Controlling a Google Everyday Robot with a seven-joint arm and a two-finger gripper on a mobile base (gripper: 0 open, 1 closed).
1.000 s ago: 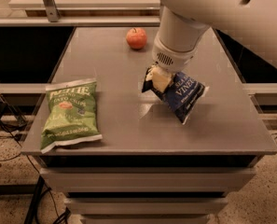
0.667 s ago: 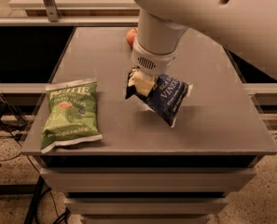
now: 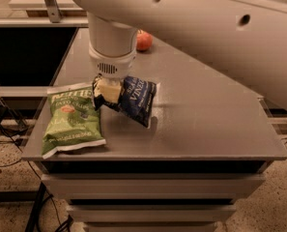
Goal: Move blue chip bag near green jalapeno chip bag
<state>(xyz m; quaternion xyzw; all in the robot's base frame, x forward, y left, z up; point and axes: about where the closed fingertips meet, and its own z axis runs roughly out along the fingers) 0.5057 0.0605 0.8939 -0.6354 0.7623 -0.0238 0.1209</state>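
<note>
The blue chip bag (image 3: pixel 133 99) is dark navy with white lettering. It hangs tilted from my gripper (image 3: pixel 107 91), which is shut on its black top end. The bag's lower corner is close to the grey tabletop (image 3: pixel 201 115). The green jalapeno chip bag (image 3: pixel 71 118) lies flat at the table's front left. The blue bag is right beside the green bag's upper right corner, and its held end slightly overlaps that corner. My white arm comes down from the top of the view.
A red apple (image 3: pixel 144 40) sits at the back of the table, partly behind my arm. The table's left and front edges are close to the green bag. Dark shelving stands to the left.
My gripper has carried the blue chip bag leftward across the table, from the middle right to right beside the green bag. The green bag has not moved.
</note>
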